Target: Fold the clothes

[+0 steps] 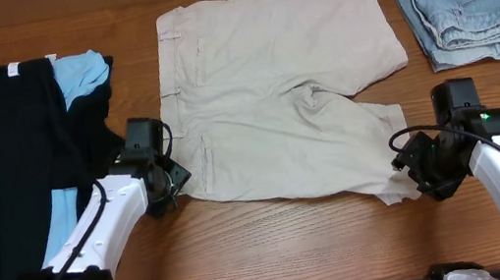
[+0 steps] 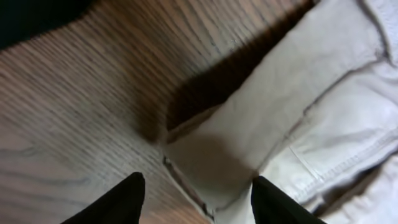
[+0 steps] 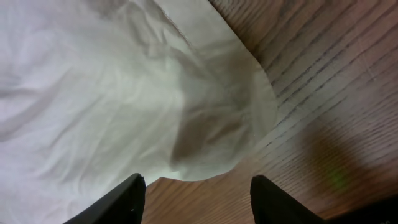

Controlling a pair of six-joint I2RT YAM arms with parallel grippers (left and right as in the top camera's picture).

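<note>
Large beige khaki shorts (image 1: 273,97) lie spread flat on the wooden table, waistband to the left. My left gripper (image 1: 175,183) is open, its fingers either side of the near waistband corner (image 2: 205,162). My right gripper (image 1: 403,169) is open just off the near leg hem (image 3: 211,137), above bare wood. A black garment (image 1: 3,147) lies heaped at the left over a light-blue shirt (image 1: 81,74). Folded pale denim shorts (image 1: 457,8) sit at the back right.
Bare wooden table (image 1: 285,244) runs along the front between the two arms. The black pile reaches the left front edge, close to my left arm. The denim shorts lie just behind my right arm.
</note>
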